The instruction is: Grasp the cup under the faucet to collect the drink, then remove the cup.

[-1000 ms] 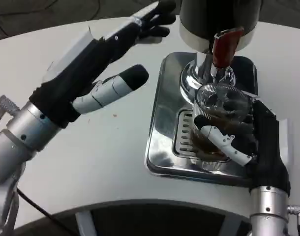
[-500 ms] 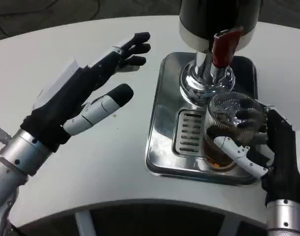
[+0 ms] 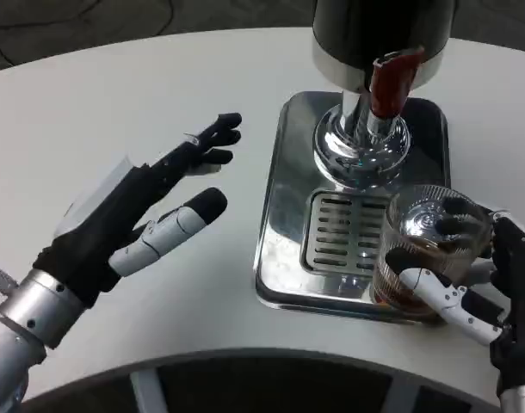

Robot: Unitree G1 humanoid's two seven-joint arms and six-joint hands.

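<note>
Head view: the right hand, cut off at the frame edge, grasps the cup; the left hand is released.

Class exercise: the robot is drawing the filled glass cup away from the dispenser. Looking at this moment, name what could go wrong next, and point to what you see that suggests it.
1. Spill: the cup, which the right hand holds, has dark drink in it, so a tilt or jerk could slosh it out.
2. Catch: the cup is held above the raised rim of the metal drip tray; setting it down there might tip it.
3. Slip: the glass looks smooth, so the grip could give.
</note>
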